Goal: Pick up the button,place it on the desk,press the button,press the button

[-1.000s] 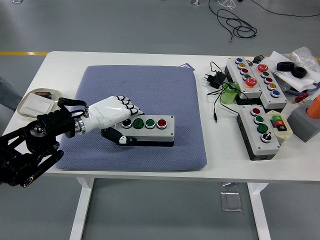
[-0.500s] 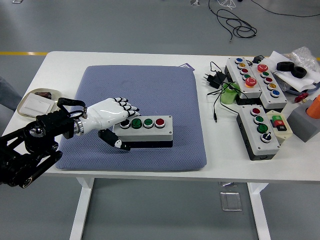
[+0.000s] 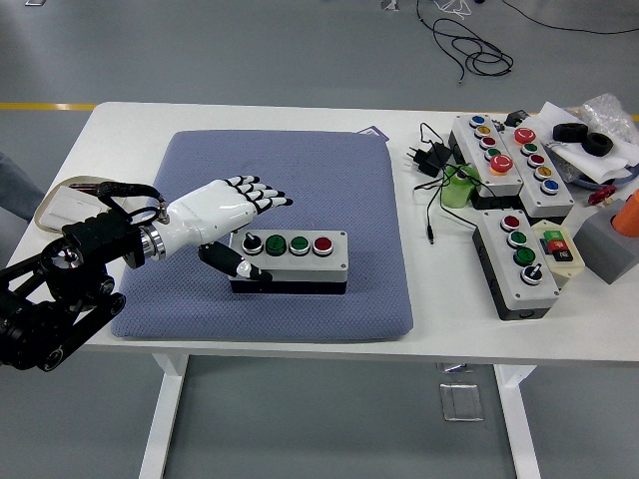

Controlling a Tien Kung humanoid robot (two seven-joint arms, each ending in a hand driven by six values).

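No readable writing anywhere on the button box (image 3: pixel 291 257), just a grey box with a black switch, two green buttons and a red one in a row, sitting flat on the blue mat (image 3: pixel 300 180) near its front edge. The left hand (image 3: pixel 222 210) hovers over the box's left end, fingers stretched out flat and holding nothing, thumb down beside the box's front left corner. Plenty of bare mat behind the box, while the table (image 3: pixel 250 115) on the right is crowded with more button boxes (image 3: pixel 504 150) and cables (image 3: pixel 434 170).

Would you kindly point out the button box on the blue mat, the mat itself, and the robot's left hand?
button box (image 3: pixel 300 261), head view, its grey top face.
blue mat (image 3: pixel 300 175), head view, bare fabric.
left hand (image 3: pixel 215 208), head view, back of the white hand.
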